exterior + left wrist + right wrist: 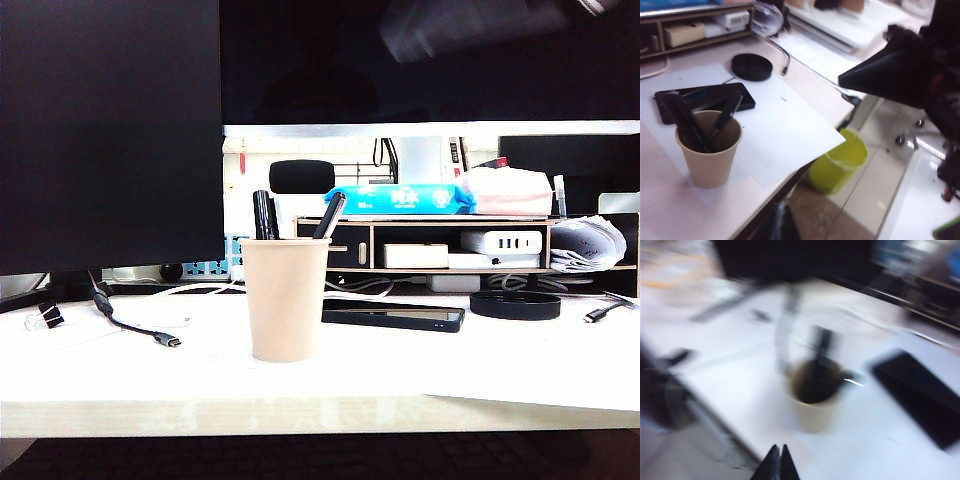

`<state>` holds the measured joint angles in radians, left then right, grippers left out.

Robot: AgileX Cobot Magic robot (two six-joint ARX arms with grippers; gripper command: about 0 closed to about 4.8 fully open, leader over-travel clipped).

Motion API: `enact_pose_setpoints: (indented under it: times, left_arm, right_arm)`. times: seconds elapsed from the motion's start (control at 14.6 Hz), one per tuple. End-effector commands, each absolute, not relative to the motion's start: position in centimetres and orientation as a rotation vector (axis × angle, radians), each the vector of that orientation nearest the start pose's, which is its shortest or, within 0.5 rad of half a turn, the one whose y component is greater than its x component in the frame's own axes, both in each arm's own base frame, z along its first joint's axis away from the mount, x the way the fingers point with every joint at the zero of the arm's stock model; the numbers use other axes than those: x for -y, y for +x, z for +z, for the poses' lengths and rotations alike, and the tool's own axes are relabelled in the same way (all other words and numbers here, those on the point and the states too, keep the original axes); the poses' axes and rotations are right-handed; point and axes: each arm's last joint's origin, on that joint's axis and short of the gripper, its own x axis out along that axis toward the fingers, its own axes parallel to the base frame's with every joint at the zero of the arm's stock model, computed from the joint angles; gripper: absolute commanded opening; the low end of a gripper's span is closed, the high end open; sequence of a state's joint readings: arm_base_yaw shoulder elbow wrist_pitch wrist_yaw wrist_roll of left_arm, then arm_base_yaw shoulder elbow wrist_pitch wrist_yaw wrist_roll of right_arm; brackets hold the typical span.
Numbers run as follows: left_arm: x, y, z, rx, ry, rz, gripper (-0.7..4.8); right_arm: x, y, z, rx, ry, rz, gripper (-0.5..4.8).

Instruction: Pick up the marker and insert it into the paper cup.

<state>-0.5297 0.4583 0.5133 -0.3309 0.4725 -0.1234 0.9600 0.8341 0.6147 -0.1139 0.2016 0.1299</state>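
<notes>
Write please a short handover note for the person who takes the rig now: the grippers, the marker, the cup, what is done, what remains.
Left gripper: fingertips together, empty, off the table's front edge, away from the paper cup.
Right gripper: shut, empty, above the table on the near side of the cup; its view is blurred.
Marker: standing inside the cup, leaning on the rim, beside a slimmer pen.
The cup stands upright on the white sheet, in front of a black phone.
Done: the marker is in the cup.
Left: nothing visible for the task; only parking the arms.
</notes>
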Motion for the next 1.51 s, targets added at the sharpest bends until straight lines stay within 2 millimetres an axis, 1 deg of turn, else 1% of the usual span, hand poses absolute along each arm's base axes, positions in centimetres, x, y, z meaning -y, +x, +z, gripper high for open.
enact_pose_setpoints:
  times: [0.07,0.62,0.75,0.96,1.03,1.09,1.16,1.3,1.44,1.51]
  left_arm:
    - [6.9,9.3,27.1,-0.349,-0.177,-0.966,-0.05]
    - [6.9,9.3,27.0,-0.349,-0.170,-0.967,-0.05]
    - [6.7,9.4,27.1,-0.314,-0.122,-0.876,-0.05]
    - [6.3,8.8,27.3,-0.275,-0.112,-0.863,-0.05]
    - [6.0,8.5,27.4,-0.237,-0.068,-0.860,-0.05]
    - [5.4,8.1,27.5,-0.201,-0.055,-0.826,-0.05]
    - [4.1,7.7,27.1,-0.135,-0.047,-0.729,-0.05]
    - [2.6,7.1,26.4,-0.050,-0.042,-0.565,-0.05]
    - [1.7,6.4,26.4,-0.004,-0.025,-0.447,-0.05]
    - [1.3,6.4,26.2,0.006,-0.025,-0.332,-0.05]
  right_arm:
    - [-14.9,11.2,27.6,-0.312,-0.063,0.699,-0.05]
    - [-14.9,11.2,27.6,-0.312,-0.063,0.701,-0.05]
    - [-14.9,11.2,27.6,-0.312,-0.063,0.701,-0.05]
    - [-14.9,11.2,27.6,-0.311,-0.062,0.701,-0.05]
    - [-14.9,11.2,27.6,-0.312,-0.063,0.701,-0.05]
    - [-14.9,11.2,27.6,-0.312,-0.063,0.701,-0.05]
    - [-14.9,11.2,27.6,-0.312,-0.063,0.701,-0.05]
    - [-14.9,11.2,27.6,-0.312,-0.062,0.701,-0.05]
    - [-14.9,11.2,27.6,-0.312,-0.063,0.700,-0.05]
    - [-14.9,11.2,27.6,-0.312,-0.062,0.701,-0.05]
